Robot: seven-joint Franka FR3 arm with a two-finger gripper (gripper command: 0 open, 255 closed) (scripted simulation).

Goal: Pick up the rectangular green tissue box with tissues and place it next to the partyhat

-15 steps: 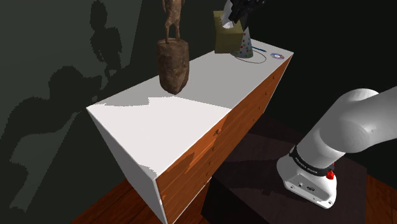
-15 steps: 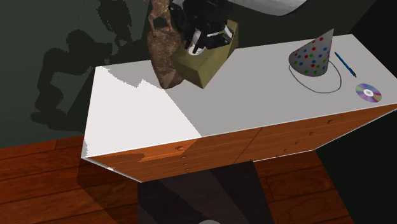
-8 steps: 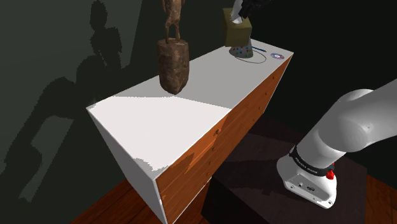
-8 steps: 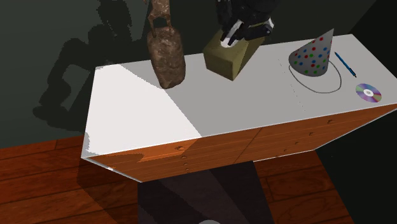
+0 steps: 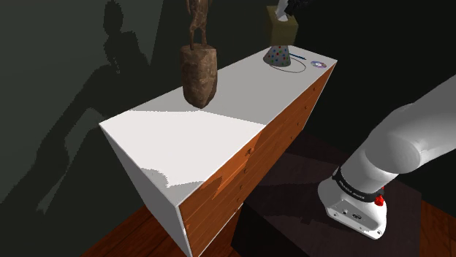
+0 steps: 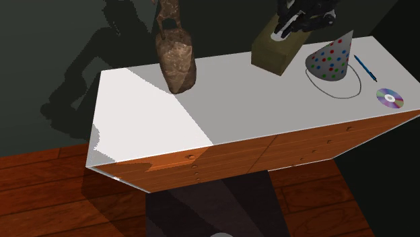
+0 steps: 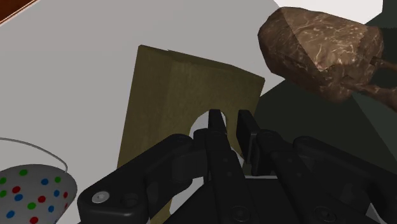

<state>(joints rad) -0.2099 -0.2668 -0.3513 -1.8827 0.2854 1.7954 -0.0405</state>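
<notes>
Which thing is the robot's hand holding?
The olive tissue box, clasped in the gripper; the spotted party hat, pen, disc and brown statue sit untouched.

One olive tissue box, one spotted party hat, one pen, one disc, one brown figurine, one dresser.

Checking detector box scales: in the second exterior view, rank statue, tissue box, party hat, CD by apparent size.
1. Brown statue
2. Olive tissue box and dotted party hat: look alike, unranked
3. CD
</notes>
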